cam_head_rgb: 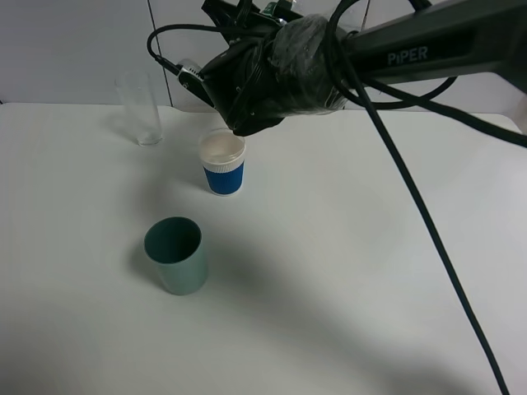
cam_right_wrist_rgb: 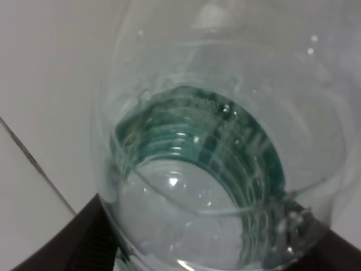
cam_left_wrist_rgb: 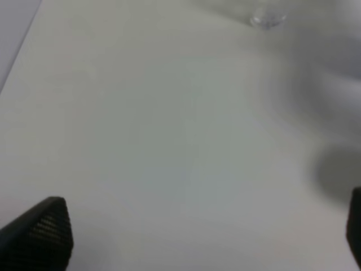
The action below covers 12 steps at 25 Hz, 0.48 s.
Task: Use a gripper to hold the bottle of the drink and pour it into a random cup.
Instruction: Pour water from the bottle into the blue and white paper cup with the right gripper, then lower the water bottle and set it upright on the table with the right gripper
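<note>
My right gripper (cam_head_rgb: 247, 90) reaches across from the right and hangs just above and behind the cup (cam_head_rgb: 224, 169), a white paper cup with a blue ribbed sleeve. It is shut on the bottle of the drink (cam_right_wrist_rgb: 214, 169), a clear bottle with a green label showing through the liquid. The bottle fills the right wrist view, with a dark finger (cam_right_wrist_rgb: 73, 245) at its side. In the high view the bottle is almost wholly hidden by the gripper and cables. My left gripper (cam_left_wrist_rgb: 197, 237) is open and empty over bare table, and is out of the high view.
A plain grey-green cup (cam_head_rgb: 175, 255) stands in front of the blue cup, toward the left. A tall clear glass (cam_head_rgb: 140, 107) stands at the back left; its base also shows in the left wrist view (cam_left_wrist_rgb: 266, 20). Black cables (cam_head_rgb: 428, 222) hang from the right arm.
</note>
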Each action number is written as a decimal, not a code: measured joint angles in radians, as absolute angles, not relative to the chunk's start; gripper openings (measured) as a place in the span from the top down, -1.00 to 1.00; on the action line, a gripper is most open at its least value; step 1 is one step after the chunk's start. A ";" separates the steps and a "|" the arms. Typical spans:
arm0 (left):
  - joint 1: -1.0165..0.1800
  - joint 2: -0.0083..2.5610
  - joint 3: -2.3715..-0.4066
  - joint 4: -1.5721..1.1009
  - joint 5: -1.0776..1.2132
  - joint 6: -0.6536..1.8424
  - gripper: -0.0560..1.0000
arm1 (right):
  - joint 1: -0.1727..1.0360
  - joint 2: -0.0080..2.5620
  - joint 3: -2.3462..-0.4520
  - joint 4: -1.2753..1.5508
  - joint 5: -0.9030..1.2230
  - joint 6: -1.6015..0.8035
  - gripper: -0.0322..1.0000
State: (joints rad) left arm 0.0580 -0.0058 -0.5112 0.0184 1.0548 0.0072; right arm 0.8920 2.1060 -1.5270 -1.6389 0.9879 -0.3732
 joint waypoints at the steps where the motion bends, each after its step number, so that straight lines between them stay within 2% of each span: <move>1: 0.058 -0.006 -0.511 0.018 1.055 0.007 -0.96 | 0.892 2.106 -1.527 -1.625 0.986 -0.343 -0.09; 11: 0.058 -0.006 -0.511 0.018 1.055 0.007 -0.96 | 0.892 2.100 -1.527 -1.523 0.951 0.299 -0.09; 12: 0.058 -0.006 -0.511 0.018 1.055 0.007 -0.96 | 0.892 2.100 -1.527 -1.523 0.951 0.299 -0.09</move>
State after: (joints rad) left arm 0.0580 -0.0058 -0.5112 0.0184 1.0548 0.0072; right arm 0.8920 2.1003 -1.5270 -1.5234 0.9508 0.2995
